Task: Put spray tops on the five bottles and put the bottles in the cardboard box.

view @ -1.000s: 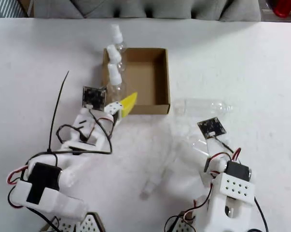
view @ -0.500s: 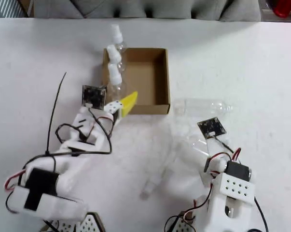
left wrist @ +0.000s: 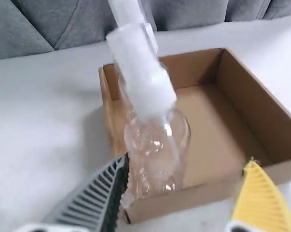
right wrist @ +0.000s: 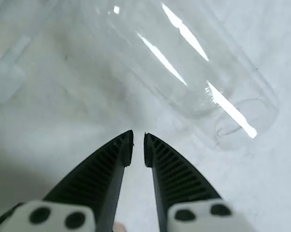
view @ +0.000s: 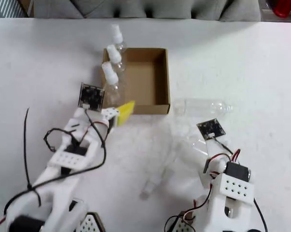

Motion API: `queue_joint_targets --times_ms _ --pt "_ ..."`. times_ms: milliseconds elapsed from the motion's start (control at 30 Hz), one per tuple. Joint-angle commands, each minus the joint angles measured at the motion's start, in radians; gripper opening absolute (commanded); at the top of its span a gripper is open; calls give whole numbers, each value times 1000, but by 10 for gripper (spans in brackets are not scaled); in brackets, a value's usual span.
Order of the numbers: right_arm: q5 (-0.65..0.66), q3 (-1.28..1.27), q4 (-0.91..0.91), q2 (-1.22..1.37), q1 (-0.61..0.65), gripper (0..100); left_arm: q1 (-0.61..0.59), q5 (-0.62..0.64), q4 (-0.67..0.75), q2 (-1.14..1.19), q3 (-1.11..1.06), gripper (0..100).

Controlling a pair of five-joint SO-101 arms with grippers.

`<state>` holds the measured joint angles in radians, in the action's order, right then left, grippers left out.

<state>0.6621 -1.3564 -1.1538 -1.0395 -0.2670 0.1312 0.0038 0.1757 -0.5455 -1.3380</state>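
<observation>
The open cardboard box (view: 160, 79) sits mid-table. Three clear bottles with white spray tops stand in a row along its left wall; the nearest bottle (view: 111, 79) (left wrist: 152, 140) is by the front-left corner. My left gripper (view: 118, 112) (left wrist: 187, 164) is open just in front of that bottle, its grey and yellow fingers apart from it. A capless clear bottle (view: 203, 106) lies right of the box. Another capless bottle (right wrist: 184, 63) (view: 199, 145) lies just beyond my right gripper (right wrist: 138, 147), which is shut on nothing.
A loose white spray top (view: 151, 186) lies on the table between the two arms, and one (right wrist: 5, 72) shows off to the side in the right wrist view. A grey cushion edge runs behind the table. Cables trail off the left arm.
The left arm has swung and its gripper has drawn back a little from the box corner. The nearest capped bottle leans slightly more to the left. The right arm has not moved.
</observation>
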Motion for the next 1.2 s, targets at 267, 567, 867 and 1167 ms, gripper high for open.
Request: queue_joint_targets --times_ms 267,567,867,1167 --pt "9 11 13 -8 -5 17 -1 -6 -347 -464 -176 339" --pt "3 11 27 -1 -5 17 -7 -5 -718 -826 -318 339" --pt "2 11 27 -5 -10 17 -10 -5 -1135 -1152 -361 339" --pt "2 8 22 -7 -12 17 -93 -6 -1198 -1198 -358 338"
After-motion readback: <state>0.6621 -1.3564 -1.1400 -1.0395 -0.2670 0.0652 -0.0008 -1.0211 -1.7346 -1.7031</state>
